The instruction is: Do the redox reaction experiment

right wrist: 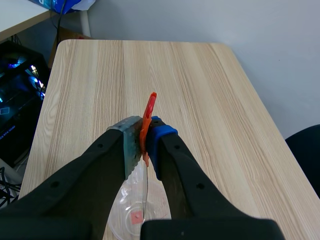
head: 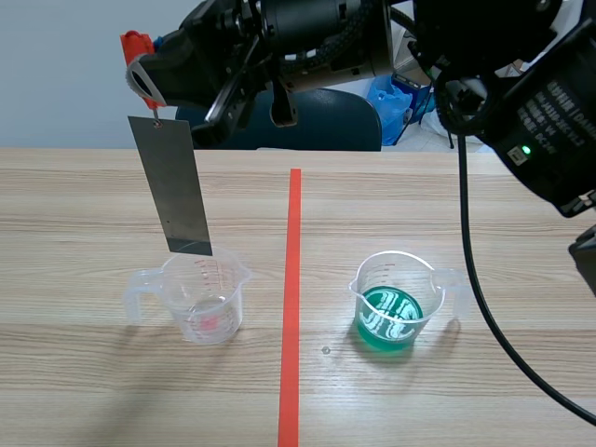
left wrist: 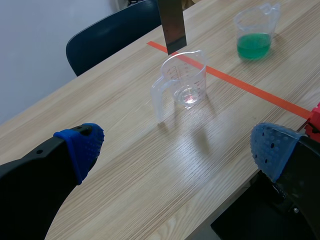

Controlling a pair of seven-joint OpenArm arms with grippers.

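— Where do we see the metal strip (head: 175, 186)?

— It hangs from a red clip (head: 137, 42) at about 10 o'clock in the scene view. It is a little tilted, with its lower end leaning toward 5 o'clock. That end is over the empty cup (head: 200, 298), about level with the rim. We cannot tell whether it dips inside.

— And what has hold of the clip?

— The right claw (right wrist: 145, 142). Its arm comes in from the right and crosses the top of the scene view. In its own wrist view we see both fingers pressed tight on the clip, the strip edge-on beneath them and the empty cup straight below.

— What about the left claw (left wrist: 175, 145)?

— We see it spread wide, blue pads (left wrist: 80, 147) well apart and nothing between them. It hovers above the table (head: 466, 205), and the empty cup lies ahead of it.

— Where do the cups sit?

— On the table, one on each side of the orange tape line (head: 291, 307). The empty cup is at 9 o'clock from the line, its handle pointing to 9 o'clock, and it has a small red mark at its bottom. The cup of green liquid (head: 396, 303) is at 3 o'clock from the line, handle toward 3 o'clock, well apart from the strip.

— Anything past the table?

— We make out a dark blue chair (head: 317, 121) at 12 o'clock, behind the far edge.
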